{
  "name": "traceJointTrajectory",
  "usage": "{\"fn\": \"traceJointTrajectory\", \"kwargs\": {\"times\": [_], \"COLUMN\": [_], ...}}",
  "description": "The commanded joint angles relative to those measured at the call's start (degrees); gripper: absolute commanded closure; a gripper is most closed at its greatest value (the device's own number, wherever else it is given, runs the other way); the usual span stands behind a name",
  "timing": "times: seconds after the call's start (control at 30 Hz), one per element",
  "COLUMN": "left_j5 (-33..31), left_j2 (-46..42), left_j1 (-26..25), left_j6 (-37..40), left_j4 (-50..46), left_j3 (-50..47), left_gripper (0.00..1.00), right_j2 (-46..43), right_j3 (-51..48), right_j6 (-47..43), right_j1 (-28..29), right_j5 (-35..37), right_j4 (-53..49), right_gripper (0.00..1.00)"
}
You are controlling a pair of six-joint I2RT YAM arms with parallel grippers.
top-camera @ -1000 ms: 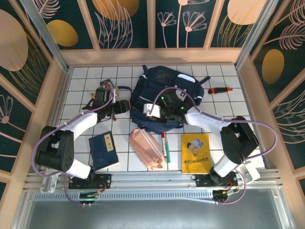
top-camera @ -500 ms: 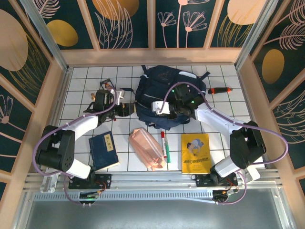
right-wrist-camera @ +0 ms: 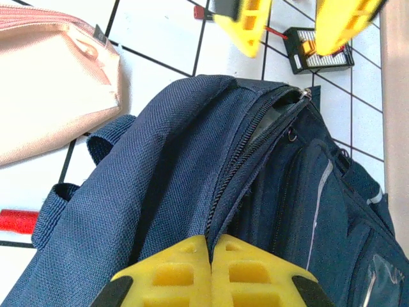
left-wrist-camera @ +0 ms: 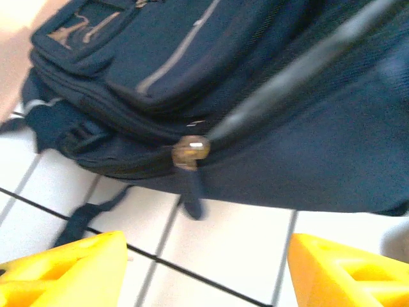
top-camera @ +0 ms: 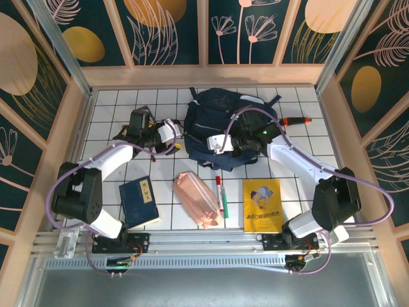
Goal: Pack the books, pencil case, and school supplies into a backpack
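The navy backpack [top-camera: 223, 115] lies at the back middle of the table. My right gripper [top-camera: 216, 146] [right-wrist-camera: 211, 246] is shut on the backpack's [right-wrist-camera: 192, 166] fabric edge beside the main zipper. My left gripper [top-camera: 172, 135] [left-wrist-camera: 204, 275] stands open at the bag's left side, over bare tile, short of a zipper pull [left-wrist-camera: 190, 151]. In front lie the navy book [top-camera: 139, 201], the pink pencil case [top-camera: 198, 199] [right-wrist-camera: 51, 77], the red-capped marker [top-camera: 220, 195] and the yellow book [top-camera: 262, 204].
A red-and-black handled tool [top-camera: 295, 121] lies right of the backpack. A small black card with orange pieces [right-wrist-camera: 317, 56] sits beyond the left gripper's fingers [right-wrist-camera: 246, 25]. Wooden walls close in the tiled table [top-camera: 108, 109] on three sides.
My right gripper has pulled the backpack's edge back and to the right, shifting the bag. The left gripper has swung right, closer to the bag's left side.
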Motion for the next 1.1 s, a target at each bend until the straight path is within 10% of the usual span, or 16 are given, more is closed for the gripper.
{"fn": "traceJointTrajectory", "kwargs": {"times": [0.0, 0.27, 0.63, 0.97, 1.07], "left_j5": [0.8, 11.4, 8.1, 9.9, 9.7], "left_j2": [3.4, 6.3, 10.7, 11.9, 10.7], "left_j1": [1.0, 0.1, -1.8, -1.7, -1.7], "left_j6": [10.1, 10.2, 5.1, 6.0, 3.4], "left_j4": [-1.4, -6.1, -6.6, -8.5, -8.4], "left_j3": [4.6, 6.1, 8.3, 10.9, 11.0], "left_gripper": [0.35, 0.40, 0.48, 0.86, 0.66], "right_j2": [-4.8, -6.6, -6.7, -7.1, -6.9], "right_j3": [-1.2, -2.6, -3.4, -3.2, -3.2], "right_j6": [-1.8, -0.9, -0.6, -0.8, -1.0], "right_j1": [0.4, 0.0, 0.2, 0.3, 0.4], "right_j5": [-0.3, -0.3, -0.5, 0.3, 0.7], "right_j4": [0.3, 0.9, 2.3, 1.3, 1.4], "right_gripper": [1.00, 1.00, 1.00, 1.00, 1.00]}}
